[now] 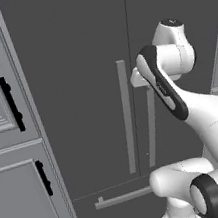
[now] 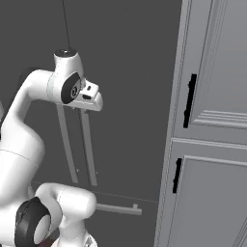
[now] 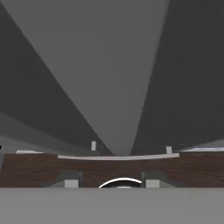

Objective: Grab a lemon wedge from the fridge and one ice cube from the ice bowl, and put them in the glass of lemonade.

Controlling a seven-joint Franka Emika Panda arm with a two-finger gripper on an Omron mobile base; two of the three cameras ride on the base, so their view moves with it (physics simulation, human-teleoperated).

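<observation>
With the fridge [image 1: 76, 86] shut and the gripper [image 2: 91, 100], jaw state unclear, at the right-hand door handle [image 1: 151, 124] mid-frame, a shallow hold could slip off.

Fridge [image 1: 76, 86]: flat dark grey doors, unpatterned; pale grey bar handles [image 1: 128, 118] and a pale grey drawer handle [image 1: 124, 196]. Flanking cabinets [image 2: 217, 144]: light grey panelled fronts with black handles [image 2: 189, 100]. Arm [image 1: 208, 114]: white with dark joints; hand view has a dark brown wood-grain floor [image 3: 39, 170].
</observation>
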